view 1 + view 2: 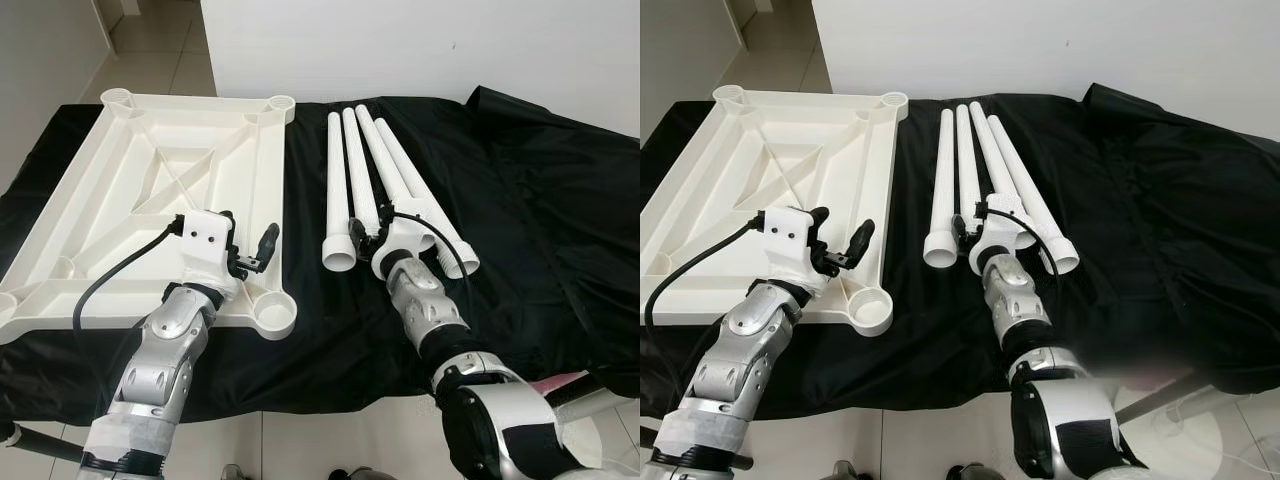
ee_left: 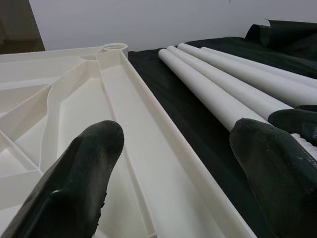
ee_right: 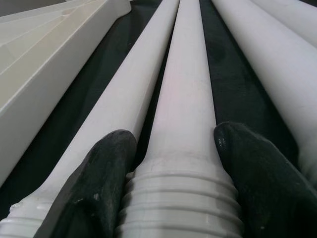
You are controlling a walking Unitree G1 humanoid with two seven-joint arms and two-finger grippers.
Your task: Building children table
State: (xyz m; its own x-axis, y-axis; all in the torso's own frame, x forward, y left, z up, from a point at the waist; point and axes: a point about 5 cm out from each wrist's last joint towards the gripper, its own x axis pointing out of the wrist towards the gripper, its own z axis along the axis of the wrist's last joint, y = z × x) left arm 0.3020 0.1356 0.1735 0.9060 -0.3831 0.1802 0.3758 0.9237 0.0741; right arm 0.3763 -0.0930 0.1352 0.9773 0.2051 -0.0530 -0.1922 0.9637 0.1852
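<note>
A white plastic table top [image 1: 150, 180] lies upside down on the black cloth, with a round socket [image 1: 273, 312] at its near right corner. Several white legs [image 1: 335, 180] lie side by side to its right, threaded ends towards me. My left gripper [image 1: 250, 235] hovers open over the top's right rim [image 2: 148, 129], just behind that socket. My right gripper [image 1: 372, 235] straddles the second leg [image 3: 183, 99] just above its threaded end. One finger [image 3: 104, 168] sits in the gap beside the first leg and the other presses the far side.
The black cloth [image 1: 540, 200] covers the whole work table and lies bare to the right of the legs, with a raised fold at the back right. A white wall stands behind. The table's front edge is close to my arms, and tiled floor lies below.
</note>
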